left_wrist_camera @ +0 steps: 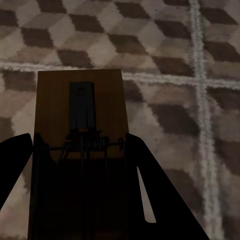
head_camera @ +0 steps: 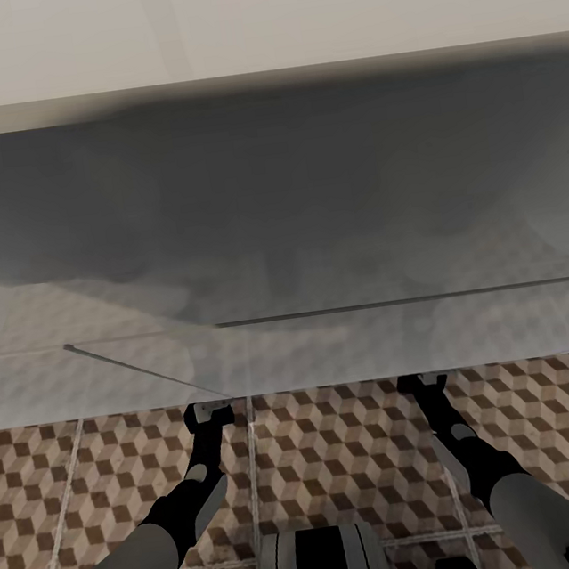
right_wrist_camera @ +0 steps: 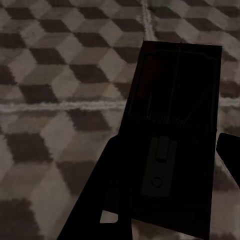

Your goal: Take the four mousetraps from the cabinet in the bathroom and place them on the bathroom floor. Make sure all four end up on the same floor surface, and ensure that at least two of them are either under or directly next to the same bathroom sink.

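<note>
Gripping one mousetrap apiece: left gripper (left_wrist_camera: 82,200) clamped on a brown mousetrap (left_wrist_camera: 80,110), right gripper (right_wrist_camera: 167,200) closed on a darker, shadowed mousetrap (right_wrist_camera: 175,115), both above the cube-patterned bathroom floor (left_wrist_camera: 165,65). Reaching forward under a pale translucent slab (head_camera: 329,350), probably the bathroom sink. Best lowered flat until touching tile, released side by side beneath that block, then withdrawn straight back without dragging either board.
</note>
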Robot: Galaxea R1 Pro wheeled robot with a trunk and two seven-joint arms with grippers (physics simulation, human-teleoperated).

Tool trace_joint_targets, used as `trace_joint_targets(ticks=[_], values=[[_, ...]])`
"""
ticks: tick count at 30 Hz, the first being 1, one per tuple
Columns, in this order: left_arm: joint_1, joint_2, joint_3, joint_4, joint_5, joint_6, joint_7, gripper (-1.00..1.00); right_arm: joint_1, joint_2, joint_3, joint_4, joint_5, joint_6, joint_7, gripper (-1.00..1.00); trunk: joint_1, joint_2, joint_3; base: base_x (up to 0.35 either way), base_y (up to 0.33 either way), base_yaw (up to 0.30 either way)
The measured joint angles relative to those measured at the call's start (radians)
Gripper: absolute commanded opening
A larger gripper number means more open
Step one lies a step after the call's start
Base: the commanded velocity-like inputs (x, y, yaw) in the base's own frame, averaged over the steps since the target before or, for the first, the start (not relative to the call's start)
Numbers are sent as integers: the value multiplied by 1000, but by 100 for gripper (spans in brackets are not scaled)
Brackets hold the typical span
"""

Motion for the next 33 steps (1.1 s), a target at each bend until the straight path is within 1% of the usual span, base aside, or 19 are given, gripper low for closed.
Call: trace_joint_targets(ticks=[33], values=[[0,3,4,-9,2,0,4,-100,0,1,0,-6,-2,3,-1,-100,0,0,0,0,0,0]])
